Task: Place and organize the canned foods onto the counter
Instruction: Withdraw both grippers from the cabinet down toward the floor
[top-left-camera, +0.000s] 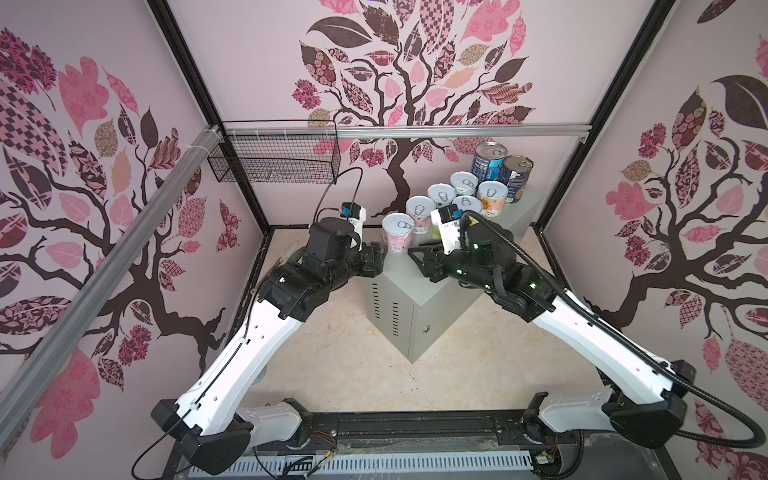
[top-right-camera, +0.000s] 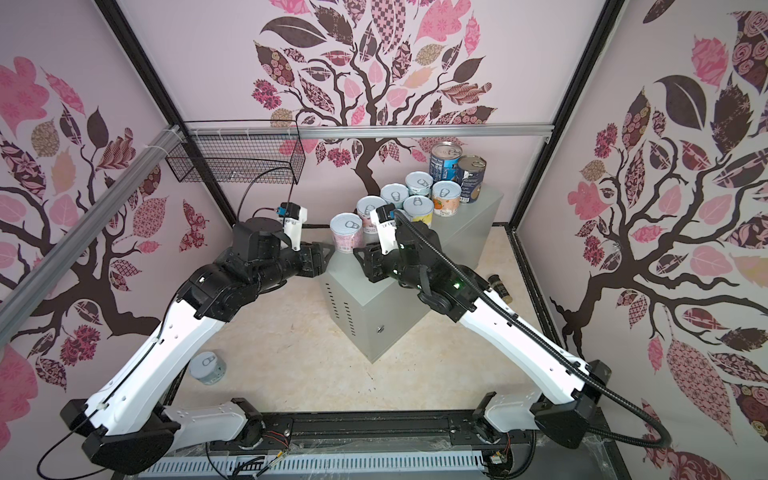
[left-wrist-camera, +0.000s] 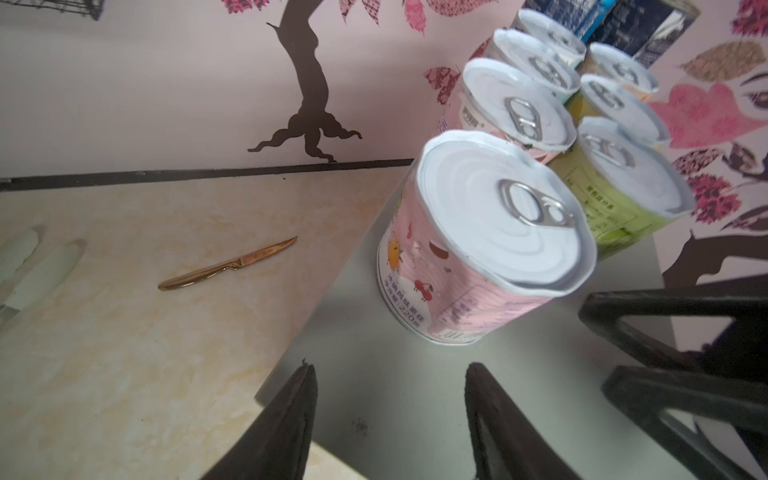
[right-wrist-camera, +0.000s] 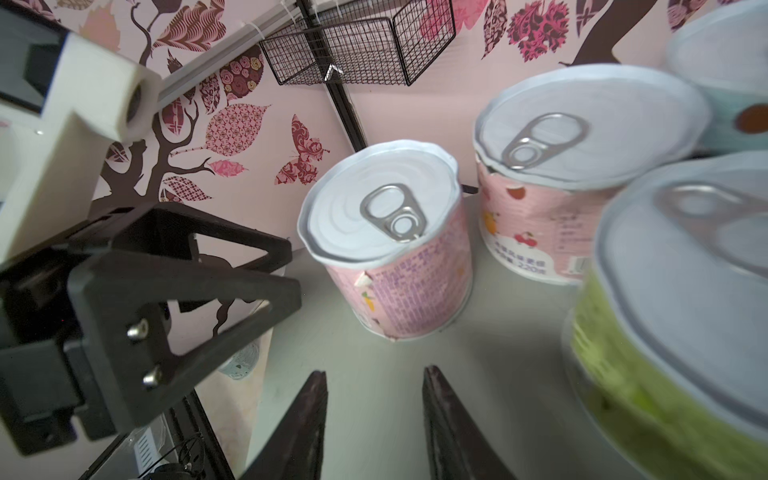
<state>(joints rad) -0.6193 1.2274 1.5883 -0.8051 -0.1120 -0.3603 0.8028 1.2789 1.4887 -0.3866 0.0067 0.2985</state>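
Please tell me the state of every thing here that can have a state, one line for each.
Left gripper: open, empty.
Right gripper: open, empty.
Cans on the counter: upright, sealed.
Lone can on the floor: upright, sealed.
Spice jar: lying on its side.
Counter door: shut.
Wire basket: hanging, looks empty.

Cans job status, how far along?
Done: nine cans stand grouped on the cabinet, with a pink can near its left end. In hand: nothing. The left gripper and right gripper are both open and empty near that pink can. Left: one last can on the floor, not yet lifted up.
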